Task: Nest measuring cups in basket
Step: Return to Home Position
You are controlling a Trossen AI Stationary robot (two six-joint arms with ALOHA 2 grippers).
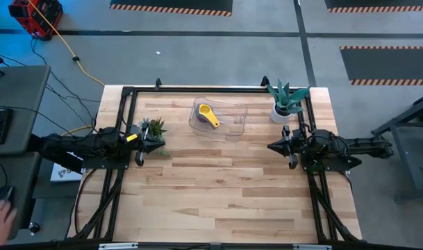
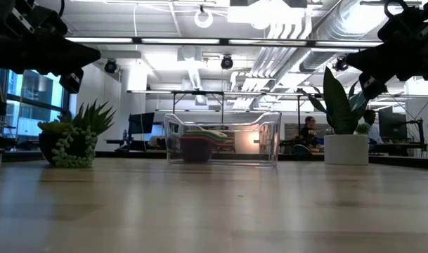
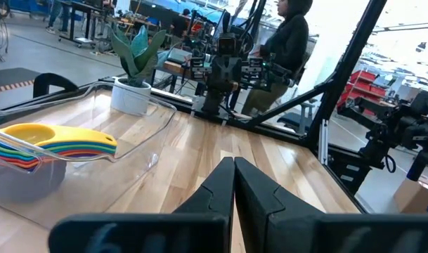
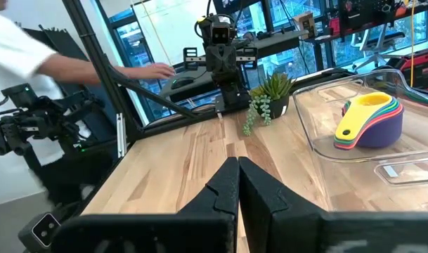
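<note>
At 9 o'clock on the pale wooden table [image 1: 218, 201] the left gripper [image 1: 155, 144] hangs over the table's edge. Its two dark fingers [image 3: 210, 197] are pressed together with nothing between them, as the left wrist view shows. Just beside it, toward 10 o'clock, stands a small spiky green plant in a dark pot [image 1: 154, 128].

At 12 o'clock sits the clear plastic basket with rounded corners [image 1: 237, 119]. The small round-bowled plastic measuring cups [image 1: 208, 115] lie inside it, toward its 9 o'clock end, nested into one stack. The yellow cup [image 4: 368, 112] is on top, with green, orange and red rims showing under it and a dark blue-violet bowl [image 4: 379, 133] at the bottom. In the high view the handles point together toward 5 o'clock. Not every cup can be counted from these views.

At about 1 o'clock a broad-leaved green plant in a white pot [image 1: 280, 111] stands near the basket but apart from it. At 3 o'clock the right gripper [image 1: 274, 146] hangs at its own edge, fingers [image 4: 270, 197] closed flat on each other and empty.

By my reading the nesting itself looks finished, and the step in hand is the arms going to rest. The next move calls for no grasp. Each arm need only settle at its side, the left one keeping off the spiky plant, and neither sweeping over the basket
</note>
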